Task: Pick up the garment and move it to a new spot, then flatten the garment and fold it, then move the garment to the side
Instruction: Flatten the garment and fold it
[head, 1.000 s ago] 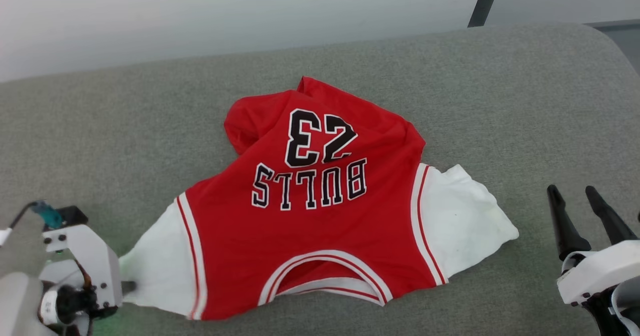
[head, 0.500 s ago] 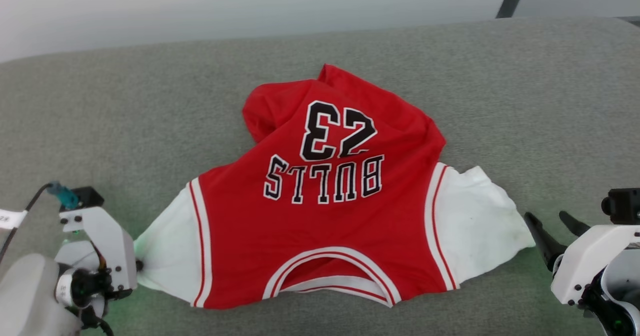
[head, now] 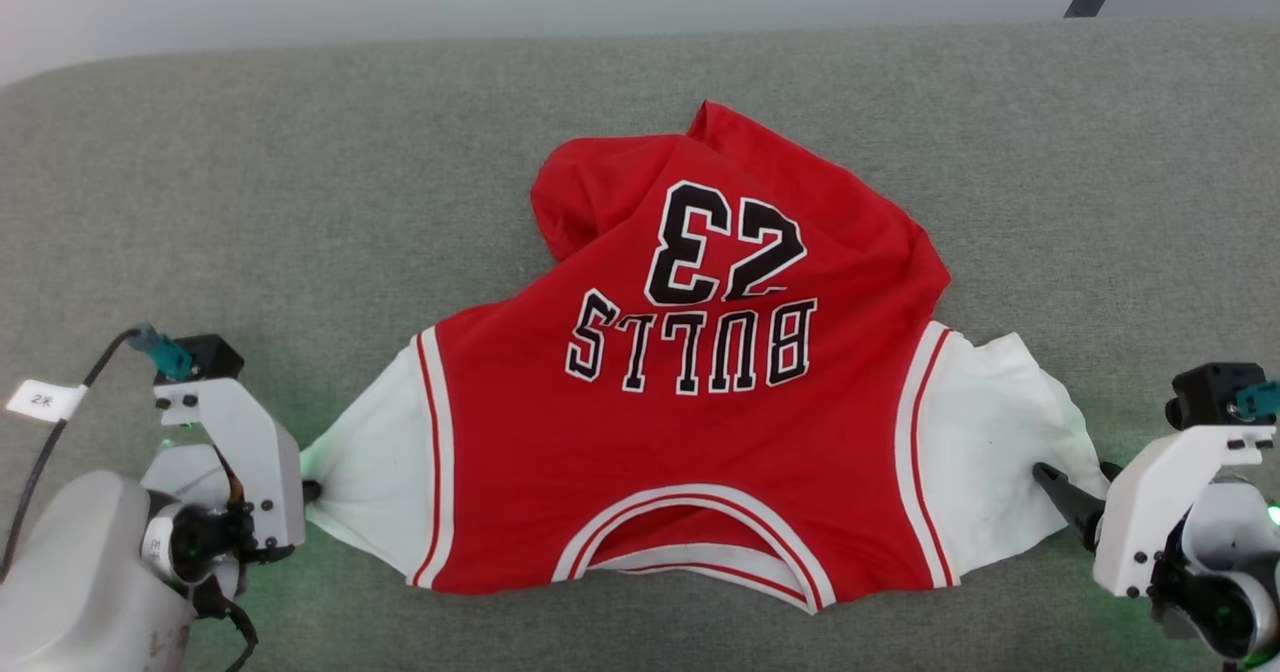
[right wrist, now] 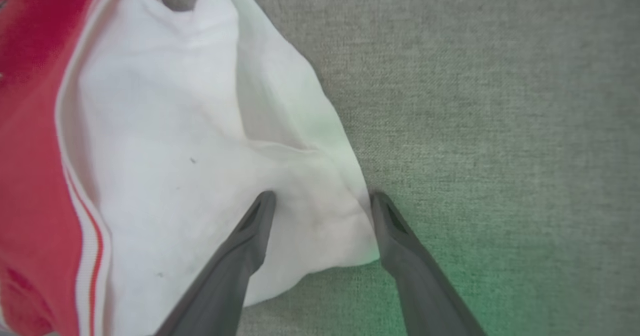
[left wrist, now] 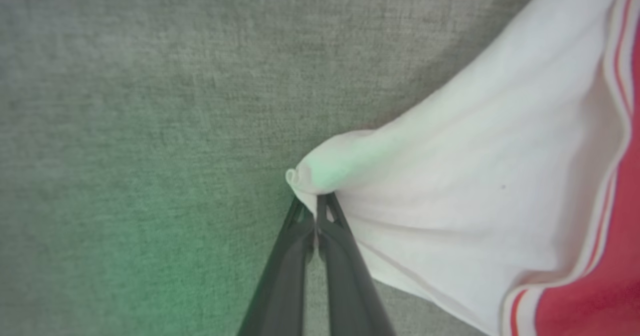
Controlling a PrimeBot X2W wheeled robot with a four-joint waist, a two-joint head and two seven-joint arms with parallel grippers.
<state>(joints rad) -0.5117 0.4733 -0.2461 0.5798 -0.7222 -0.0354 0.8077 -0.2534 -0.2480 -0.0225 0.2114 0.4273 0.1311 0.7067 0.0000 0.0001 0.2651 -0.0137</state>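
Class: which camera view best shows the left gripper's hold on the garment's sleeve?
The left wrist view: the left gripper pinches the garment at its sleeve tip, fingers shut. The head view partly hides that pinch behind the wrist mount. The right wrist view has the opposite sleeve instead.

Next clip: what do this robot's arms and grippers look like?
The left gripper and right gripper each have two long, dark grey, tapered fingers on a white angular bracket with black screws. Each bracket carries a small black module with a teal connector. A black cable with a white tag runs from the left one. The forearms are pale and rounded.
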